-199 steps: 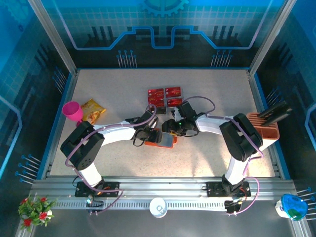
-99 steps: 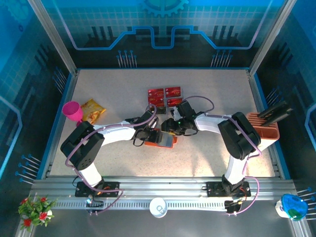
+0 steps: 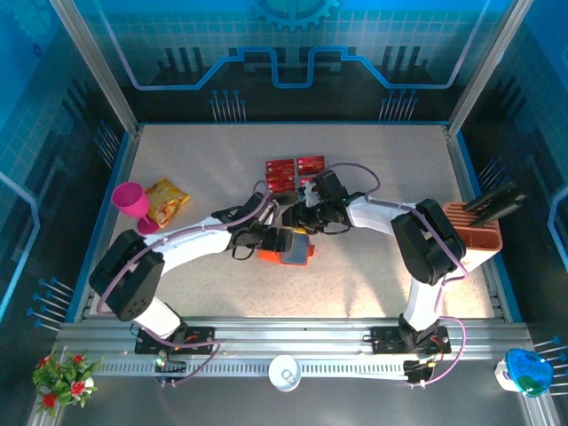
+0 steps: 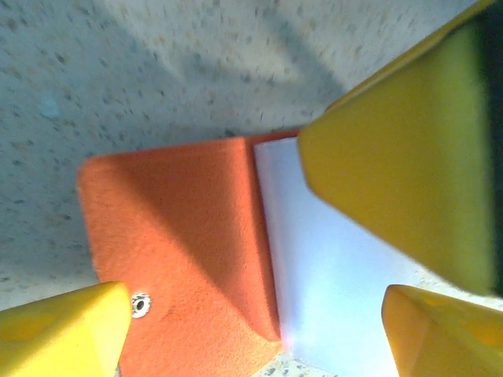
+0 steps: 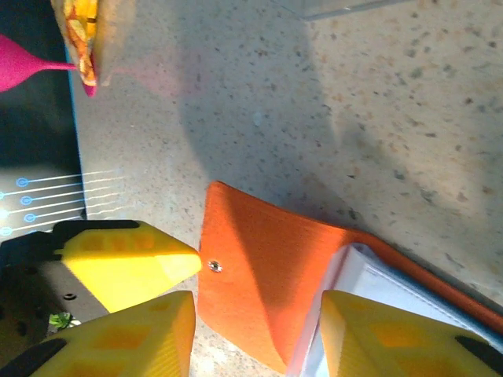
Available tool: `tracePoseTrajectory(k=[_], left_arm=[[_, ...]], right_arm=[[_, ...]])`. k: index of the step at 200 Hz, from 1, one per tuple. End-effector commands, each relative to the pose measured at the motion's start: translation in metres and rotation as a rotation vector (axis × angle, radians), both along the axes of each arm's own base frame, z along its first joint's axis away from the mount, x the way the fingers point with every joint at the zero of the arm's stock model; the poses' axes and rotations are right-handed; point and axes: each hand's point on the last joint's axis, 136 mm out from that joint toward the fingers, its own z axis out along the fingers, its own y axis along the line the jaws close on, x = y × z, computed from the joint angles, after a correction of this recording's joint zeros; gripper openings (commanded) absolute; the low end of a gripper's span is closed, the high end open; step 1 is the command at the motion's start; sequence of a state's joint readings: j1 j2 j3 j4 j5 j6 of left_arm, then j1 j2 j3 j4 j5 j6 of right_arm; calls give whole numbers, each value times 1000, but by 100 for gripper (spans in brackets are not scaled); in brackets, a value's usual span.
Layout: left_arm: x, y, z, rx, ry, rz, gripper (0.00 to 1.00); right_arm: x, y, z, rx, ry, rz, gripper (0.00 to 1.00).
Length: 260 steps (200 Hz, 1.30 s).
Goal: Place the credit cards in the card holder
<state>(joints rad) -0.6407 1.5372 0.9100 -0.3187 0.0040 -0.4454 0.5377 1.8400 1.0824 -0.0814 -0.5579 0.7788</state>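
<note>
Card holder (image 3: 286, 248) lies open at desk (image 3: 373, 275) centre. In the top view its long axis runs roughly 10-to-4, with the orange flap (image 4: 181, 236) toward 9 and the grey pockets toward 3. No card is in it yet.

Credit cards (image 3: 280, 169) lie flat in a cluster near the holder's 12, long edges 9-to-3. One is partly under the right arm.

Left claw (image 4: 255, 306): wide open over the fold. One finger is by the snap stud (image 4: 141, 303), the other over the grey pocket. It grips nothing.

Right claw (image 5: 258, 306): about half open, above the grey pocket's top edge. No clamp is visible, and I can't tell if the pads touch.

Key relation: the right claw sits between holder and cards, with the cards at its 12. My read is that the right arm is nearer for the pick and the left is better as a hold-down.

Obstruction: both claws crowd the holder, fingers close together. The cards are thin and flat, so an edge pick looks fiddly.

Pink cup (image 3: 130, 200) and snack bag (image 3: 167, 200) sit at 9, rack (image 3: 475, 235) at 3. All are well apart and not in the way.
</note>
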Motion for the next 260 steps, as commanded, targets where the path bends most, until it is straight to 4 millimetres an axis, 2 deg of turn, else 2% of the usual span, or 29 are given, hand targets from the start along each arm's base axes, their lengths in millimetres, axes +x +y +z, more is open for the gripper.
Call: tracePoseTrajectory(k=[1, 46, 84, 128, 198, 228, 243, 260], left_arm=[[10, 9, 26, -34, -33, 66, 87], [22, 35, 47, -96, -73, 197, 92], [27, 47, 56, -118, -93, 247, 95], [20, 53, 43, -102, -60, 250, 96], [16, 53, 35, -89, -49, 221, 97], [17, 52, 36, -89, -56, 212, 97], [18, 49, 36, -95, -57, 203, 97], [20, 46, 38, -96, -58, 187, 97]], right_arm=[[-5, 13, 4, 19, 32, 33, 48], [-9, 29, 6, 17, 37, 69, 50], [-12, 46, -7, 8, 61, 95, 50], [-7, 65, -23, 12, 69, 105, 50], [6, 73, 1, 42, 24, 99, 49], [10, 58, 14, 6, -22, 75, 48], [10, 40, 17, -37, -37, 46, 48], [6, 13, 11, -113, -26, 9, 46]])
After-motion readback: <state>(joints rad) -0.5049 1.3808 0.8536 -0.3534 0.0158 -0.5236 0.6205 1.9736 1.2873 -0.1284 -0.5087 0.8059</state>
